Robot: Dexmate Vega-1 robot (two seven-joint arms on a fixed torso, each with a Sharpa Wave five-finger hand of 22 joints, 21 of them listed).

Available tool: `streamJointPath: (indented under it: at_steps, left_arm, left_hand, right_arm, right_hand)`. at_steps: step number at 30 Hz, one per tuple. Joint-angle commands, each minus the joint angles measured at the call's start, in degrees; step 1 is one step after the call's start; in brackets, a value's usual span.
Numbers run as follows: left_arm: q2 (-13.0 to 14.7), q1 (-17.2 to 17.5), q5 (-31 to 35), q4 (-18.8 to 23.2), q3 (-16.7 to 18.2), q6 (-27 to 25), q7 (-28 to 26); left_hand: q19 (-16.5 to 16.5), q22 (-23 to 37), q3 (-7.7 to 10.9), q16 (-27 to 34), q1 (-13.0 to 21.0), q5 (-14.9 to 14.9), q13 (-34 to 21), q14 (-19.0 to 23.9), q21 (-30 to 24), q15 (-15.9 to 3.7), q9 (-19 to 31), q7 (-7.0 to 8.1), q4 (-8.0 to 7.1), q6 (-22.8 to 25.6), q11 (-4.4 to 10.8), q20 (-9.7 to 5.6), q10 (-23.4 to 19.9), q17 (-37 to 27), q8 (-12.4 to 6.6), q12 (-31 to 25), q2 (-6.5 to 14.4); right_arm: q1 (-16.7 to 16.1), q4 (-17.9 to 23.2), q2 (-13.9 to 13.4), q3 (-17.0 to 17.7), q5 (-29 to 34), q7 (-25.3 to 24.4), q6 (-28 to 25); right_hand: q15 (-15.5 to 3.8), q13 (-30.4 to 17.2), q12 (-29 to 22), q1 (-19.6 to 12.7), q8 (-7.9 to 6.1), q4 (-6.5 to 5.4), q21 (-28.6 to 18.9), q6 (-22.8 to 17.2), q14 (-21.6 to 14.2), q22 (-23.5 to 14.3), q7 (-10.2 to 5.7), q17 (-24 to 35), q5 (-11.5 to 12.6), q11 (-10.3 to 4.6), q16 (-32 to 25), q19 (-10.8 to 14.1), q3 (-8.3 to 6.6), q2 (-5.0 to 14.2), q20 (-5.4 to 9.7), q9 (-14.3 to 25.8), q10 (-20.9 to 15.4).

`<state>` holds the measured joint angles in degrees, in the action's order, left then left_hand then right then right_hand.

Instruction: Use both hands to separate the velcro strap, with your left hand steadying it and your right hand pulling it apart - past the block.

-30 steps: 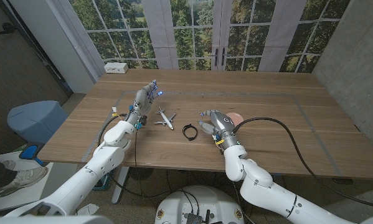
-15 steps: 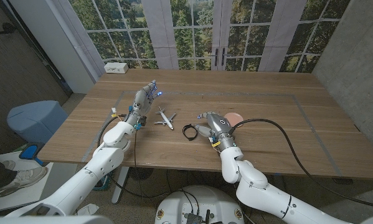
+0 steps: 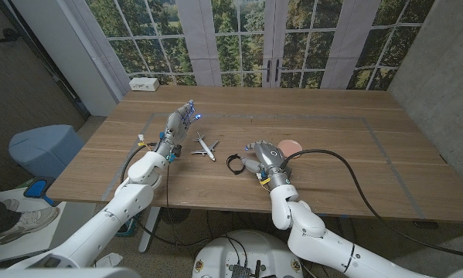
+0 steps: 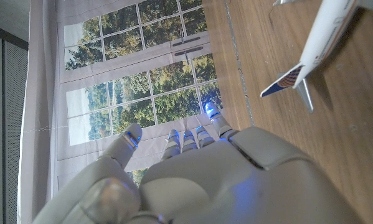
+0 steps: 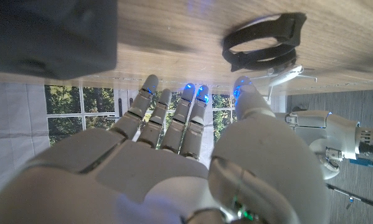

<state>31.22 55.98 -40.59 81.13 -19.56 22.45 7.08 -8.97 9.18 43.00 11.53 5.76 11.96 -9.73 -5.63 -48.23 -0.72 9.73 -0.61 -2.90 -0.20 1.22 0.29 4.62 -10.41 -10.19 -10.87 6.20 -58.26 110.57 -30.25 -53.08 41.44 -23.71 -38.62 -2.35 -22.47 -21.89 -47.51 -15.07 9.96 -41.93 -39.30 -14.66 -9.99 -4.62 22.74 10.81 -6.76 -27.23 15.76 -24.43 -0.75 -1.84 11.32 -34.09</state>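
Black looped velcro strap (image 3: 235, 163) lies on the grained wooden table (image 3: 331, 147), just left of the empty, spread-fingered right hand (image 3: 263, 157). Left hand (image 3: 177, 122), fingers apart and empty, stands left of a white toy airplane (image 3: 205, 146).

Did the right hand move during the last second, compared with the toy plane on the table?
Yes. The right hand has moved toward the robot's left, closer to the black velcro strap and the toy plane, which lie where they were.

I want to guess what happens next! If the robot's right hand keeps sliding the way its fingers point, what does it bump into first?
Most likely the black velcro strap. The right hand has its fingers aimed at that loop, nothing between them. The toy airplane lies farther along.
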Motion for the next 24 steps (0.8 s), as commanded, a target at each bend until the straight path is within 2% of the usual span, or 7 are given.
streamJointPath:
  at_steps: [1,5,9,12,18,24]
  left_arm:
    - [0.3,0.5,0.1,0.8,0.1,-0.1,-0.5]
    - [0.4,0.7,0.2,1.0,0.2,0.0,-0.5]
    - [0.4,0.7,0.2,1.1,0.2,0.1,-0.5]
    - [0.4,0.6,0.2,1.0,0.2,0.1,-0.3]
    - [0.3,0.4,0.0,0.8,0.2,0.2,-0.1]
    - [0.3,0.4,-0.1,0.6,0.3,0.2,-0.1]
  left_hand:
    - [0.1,0.3,0.05,0.0,0.6,0.3,-0.3,0.2,0.3,0.13,0.1,-0.33,0.42,0.2,-0.18,0.22,0.2,-0.1,-0.12,0.0,4.1]
    - [0.2,0.3,0.05,0.0,0.6,0.3,-0.3,0.2,0.4,0.11,0.1,-0.33,0.44,0.2,-0.21,0.21,0.2,-0.1,-0.12,0.0,4.1]
    - [0.2,0.3,0.02,0.0,0.6,0.3,-0.3,0.2,0.6,0.14,0.1,-0.34,0.44,0.2,-0.24,0.24,0.2,-0.1,-0.13,0.0,4.1]
    - [0.3,0.3,0.02,0.0,0.6,0.3,-0.3,0.2,0.7,0.12,0.1,-0.34,0.44,0.2,-0.18,0.24,0.1,-0.1,-0.13,0.0,4.2]
    - [0.3,0.3,0.01,-0.1,0.6,0.3,-0.3,0.2,0.8,0.08,0.1,-0.34,0.46,0.2,-0.15,0.20,0.2,-0.1,-0.13,0.0,4.1]
    - [0.4,0.3,-0.01,-0.1,0.7,0.3,-0.3,0.2,1.0,0.10,0.1,-0.35,0.51,0.2,-0.12,0.22,0.2,-0.1,-0.12,0.0,4.1]
  right_arm:
    - [1.1,-1.9,0.9,-1.7,1.8,1.4,-2.7]
    - [1.5,-2.7,1.1,-2.2,2.2,1.2,-3.0]
    - [1.7,-3.8,1.4,-2.6,2.7,0.2,-2.8]
    - [2.0,-5.1,1.9,-3.0,3.3,-0.7,-3.0]
    - [2.8,-6.8,2.9,-3.8,3.8,-0.7,-4.2]
    - [3.7,-7.9,3.4,-4.5,3.9,0.0,-5.1]
  right_hand:
    - [-6.25,-0.5,-0.6,-0.9,-0.66,-0.17,0.3,-0.7,-0.4,-0.2,-0.12,0.5,0.2,-0.26,-0.7,-0.2,0.39,-0.09,0.02,0.3,-0.7]
    - [-6.37,-0.9,-0.9,-1.0,-0.65,-0.28,0.4,-0.8,-0.4,-0.2,-0.19,0.7,0.2,-0.17,-0.8,-0.2,0.56,-0.08,0.00,0.3,-1.1]
    - [-6.54,-1.8,-2.0,-1.4,-0.81,-0.39,0.6,-1.4,-0.9,-0.2,-0.57,1.2,0.3,-0.71,-1.3,-0.2,1.01,-0.20,0.05,0.3,-2.2]
    - [-7.46,-2.9,-2.8,-2.4,-0.82,-0.16,0.9,-1.8,-1.8,-0.2,-1.04,1.9,0.5,-1.03,-2.0,-0.4,1.29,-0.38,0.12,0.3,-2.2]
    - [-7.84,-4.2,-3.4,-5.0,-0.57,0.37,1.3,-1.5,-1.7,-0.2,-1.81,2.8,0.7,-2.26,-2.5,-0.7,1.07,-0.23,0.49,0.3,-1.1]
    - [-8.07,-5.1,-3.9,-6.8,-0.36,0.45,1.6,-1.2,-1.6,-0.2,-2.26,3.4,0.7,-2.48,-2.8,-0.9,0.95,-0.07,0.71,0.4,-0.6]
